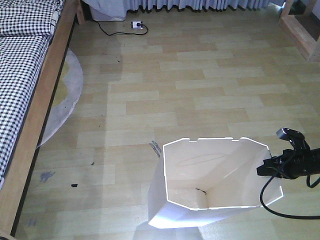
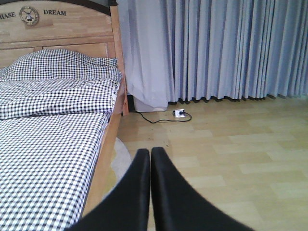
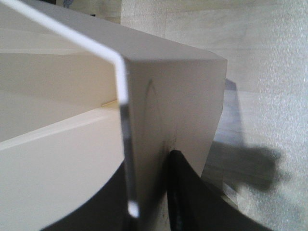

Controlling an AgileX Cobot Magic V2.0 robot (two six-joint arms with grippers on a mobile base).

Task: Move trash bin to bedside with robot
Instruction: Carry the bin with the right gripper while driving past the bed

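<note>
Now right jaws tight on the trash bin (image 1: 215, 170) rim, left jaws together, empty.

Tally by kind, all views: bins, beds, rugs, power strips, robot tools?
trash bin: 1
bed: 1
rug: 1
power strip: 1
tools: 2 (left tool, right tool)
total: 6
</note>
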